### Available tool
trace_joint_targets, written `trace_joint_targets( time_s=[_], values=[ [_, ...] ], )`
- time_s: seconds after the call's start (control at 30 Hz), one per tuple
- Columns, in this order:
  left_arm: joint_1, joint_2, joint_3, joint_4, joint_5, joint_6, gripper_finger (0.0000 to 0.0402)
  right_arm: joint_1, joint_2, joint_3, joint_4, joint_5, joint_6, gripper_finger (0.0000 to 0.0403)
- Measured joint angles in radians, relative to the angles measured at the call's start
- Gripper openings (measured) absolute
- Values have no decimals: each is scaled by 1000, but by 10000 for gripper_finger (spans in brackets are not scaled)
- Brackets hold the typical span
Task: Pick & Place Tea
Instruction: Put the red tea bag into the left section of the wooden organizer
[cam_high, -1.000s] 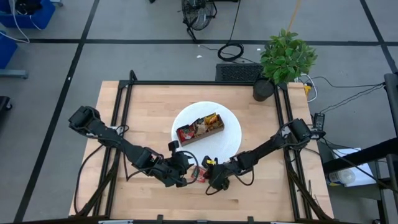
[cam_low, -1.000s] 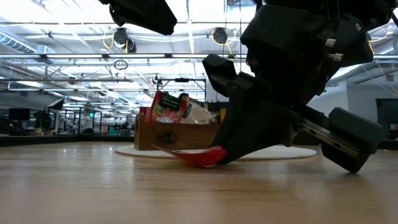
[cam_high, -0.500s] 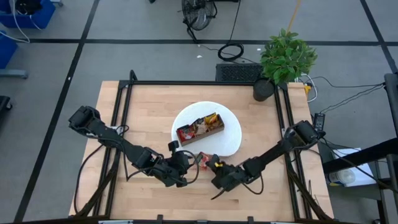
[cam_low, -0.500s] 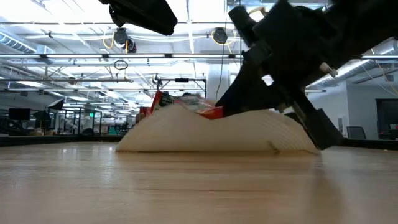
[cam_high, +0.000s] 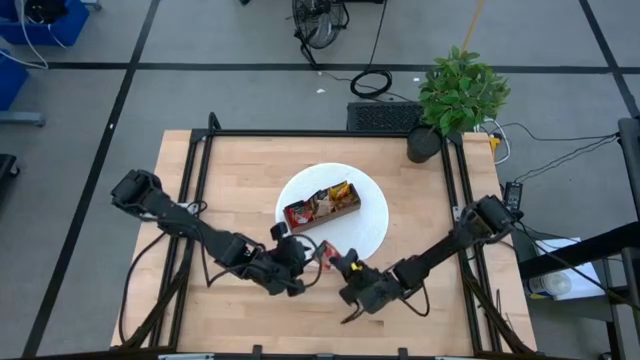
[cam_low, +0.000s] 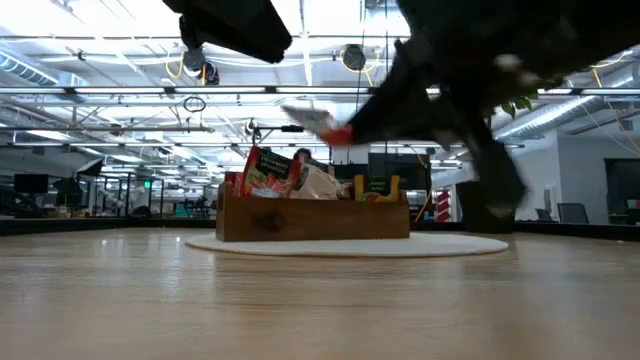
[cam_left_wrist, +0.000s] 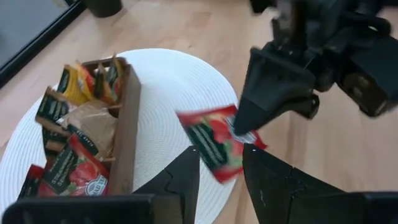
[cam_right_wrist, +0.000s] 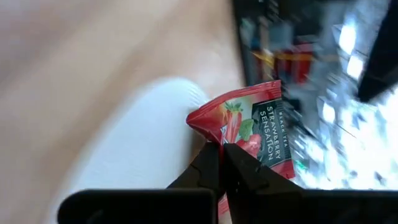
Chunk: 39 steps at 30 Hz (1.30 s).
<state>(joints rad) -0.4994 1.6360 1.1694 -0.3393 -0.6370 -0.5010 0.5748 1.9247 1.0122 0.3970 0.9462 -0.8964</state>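
My right claw (cam_right_wrist: 221, 148) pinched shut on red tea sachet (cam_right_wrist: 249, 127), lifted above table (cam_high: 240, 180); left claw (cam_left_wrist: 221, 163) half-open, empty.

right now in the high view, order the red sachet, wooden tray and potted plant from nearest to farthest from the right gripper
1. Red sachet: pinched in the right gripper, at the white mat's near edge.
2. Wooden tray: on the mat, farther toward the table's back.
3. Potted plant: back right corner, farthest.
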Motion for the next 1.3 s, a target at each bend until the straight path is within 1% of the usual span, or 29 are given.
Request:
trace_joint_targets(
  time_s=[0.1,0.17,0.33,0.4,0.53,0.73,1.03,1.3],
  values=[
    [20,0,0,0,-1,-45,127,-22,0,0,68,115,-53,0],
    [35,0,0,0,-1,-79,127,-34,-1,0,96,140,-72,0],
    [75,0,0,0,1,-212,127,-48,-1,0,144,125,-88,0],
    [92,0,0,-2,8,-237,127,-51,-1,1,164,123,-102,0],
    [127,0,0,-6,28,-242,127,-50,-1,1,206,124,-153,0],
    [191,0,0,-10,126,-239,127,-50,-2,1,258,127,-212,0],
    [248,0,1,-82,146,-239,127,-37,-2,2,257,152,-208,0],
    [259,0,1,-44,235,-229,127,-40,-2,2,257,151,-217,0]
  ],
)
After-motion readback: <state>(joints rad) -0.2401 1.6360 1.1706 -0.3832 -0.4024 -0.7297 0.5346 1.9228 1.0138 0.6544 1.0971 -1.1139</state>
